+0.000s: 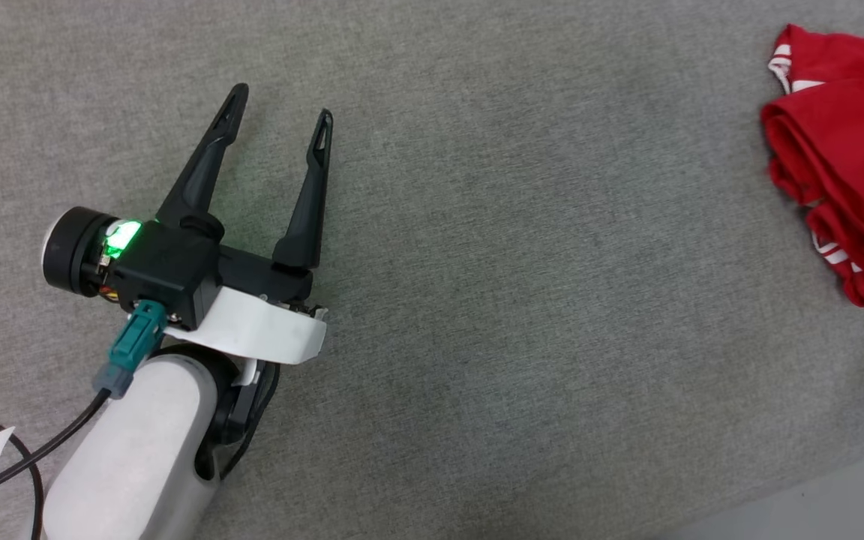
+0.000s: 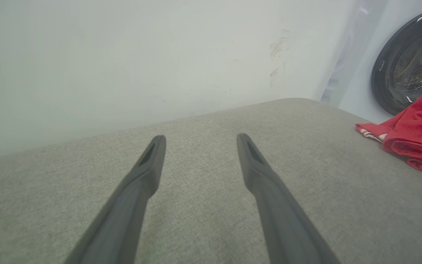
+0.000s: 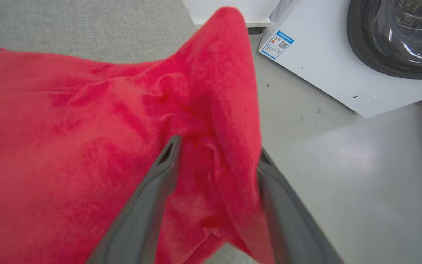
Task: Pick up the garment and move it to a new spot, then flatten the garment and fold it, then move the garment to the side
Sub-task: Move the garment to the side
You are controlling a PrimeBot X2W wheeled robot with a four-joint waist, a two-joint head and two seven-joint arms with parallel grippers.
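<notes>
Red garment (image 1: 844, 150) lay bunched, seemingly set aside; my right gripper (image 3: 218, 147) straddled its fold, fingers parted; my left gripper (image 1: 282, 103) gaped idle, well apart.

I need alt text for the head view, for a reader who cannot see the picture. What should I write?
The robot's left gripper, on a pale forearm, hangs open over a grey fabric surface at the lower left, its two dark fingers pointing up the picture. The garment, red with white striped trim, lies bunched at the right edge.
</notes>
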